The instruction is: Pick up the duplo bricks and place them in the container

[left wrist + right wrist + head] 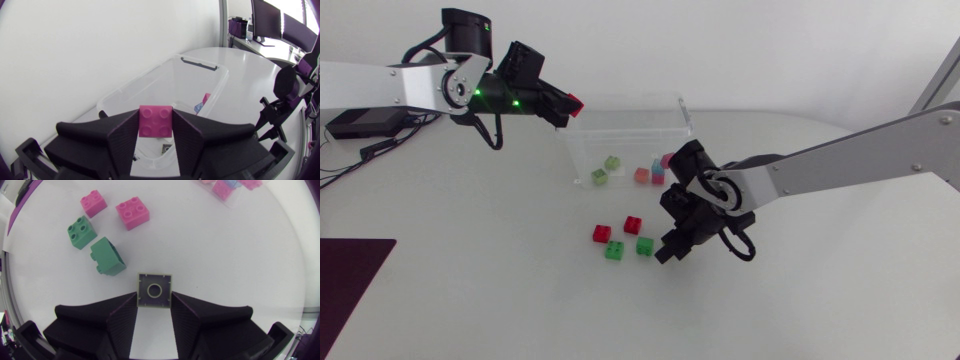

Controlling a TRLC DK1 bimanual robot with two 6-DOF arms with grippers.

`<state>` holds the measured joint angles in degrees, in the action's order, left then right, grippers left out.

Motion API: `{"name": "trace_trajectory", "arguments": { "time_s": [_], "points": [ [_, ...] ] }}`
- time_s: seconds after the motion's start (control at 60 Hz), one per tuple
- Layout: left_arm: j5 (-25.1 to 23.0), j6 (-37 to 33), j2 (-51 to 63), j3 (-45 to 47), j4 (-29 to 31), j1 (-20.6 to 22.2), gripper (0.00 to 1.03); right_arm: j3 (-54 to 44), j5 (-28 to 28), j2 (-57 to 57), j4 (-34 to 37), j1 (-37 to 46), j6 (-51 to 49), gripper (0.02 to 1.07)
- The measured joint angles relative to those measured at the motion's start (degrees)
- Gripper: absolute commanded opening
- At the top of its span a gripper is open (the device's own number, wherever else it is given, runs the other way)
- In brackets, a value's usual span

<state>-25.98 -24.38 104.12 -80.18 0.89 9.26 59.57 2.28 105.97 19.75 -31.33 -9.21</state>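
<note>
the right gripper pinches a pale brick from both sides, hollow bottom showing. just ahead sit a near green brick and a far green brick, then a big pink brick and a small pink brick. farther off are more bricks, maybe behind clear plastic.

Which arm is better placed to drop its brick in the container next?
Left. The left hand holds a red brick at the container edge; the right hand, holding a pale brick, is out by the loose bricks.

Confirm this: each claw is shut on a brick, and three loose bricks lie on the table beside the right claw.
Four, not three. The right wrist view shows two red bricks and two green bricks loose on the table beside the right claw. The rest stands.
</note>
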Motion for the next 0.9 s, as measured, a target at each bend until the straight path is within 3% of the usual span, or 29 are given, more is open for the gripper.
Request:
{"name": "trace_trajectory", "arguments": {
  "time_s": [0.15,0.183,0.25,0.333,0.6,0.9],
  "points": [
    [2.3,1.0,3.8,-3.7,-0.9,1.7,0.42,0.0,-0.1,-4.0,1.6,0.5,-0.2,0.31],
    [2.6,1.2,4.6,-4.9,-0.8,2.0,0.49,0.2,-0.1,-4.8,2.3,0.7,-0.2,0.31],
    [4.1,1.5,6.5,-7.6,-0.8,2.8,0.75,1.1,-0.2,-6.0,3.3,0.7,-0.2,0.31],
    [5.4,1.6,8.2,-9.9,-0.6,3.4,0.97,2.7,-0.5,-7.1,4.4,1.1,-0.4,0.31],
    [7.5,1.7,8.1,-9.8,1.8,4.0,0.98,10.3,-0.6,-10.9,6.7,4.0,-1.3,0.32],
    [7.5,-2.8,-3.9,1.0,11.0,4.7,0.98,21.7,-0.4,-11.5,7.2,4.9,-1.5,0.33]
  ]
}}
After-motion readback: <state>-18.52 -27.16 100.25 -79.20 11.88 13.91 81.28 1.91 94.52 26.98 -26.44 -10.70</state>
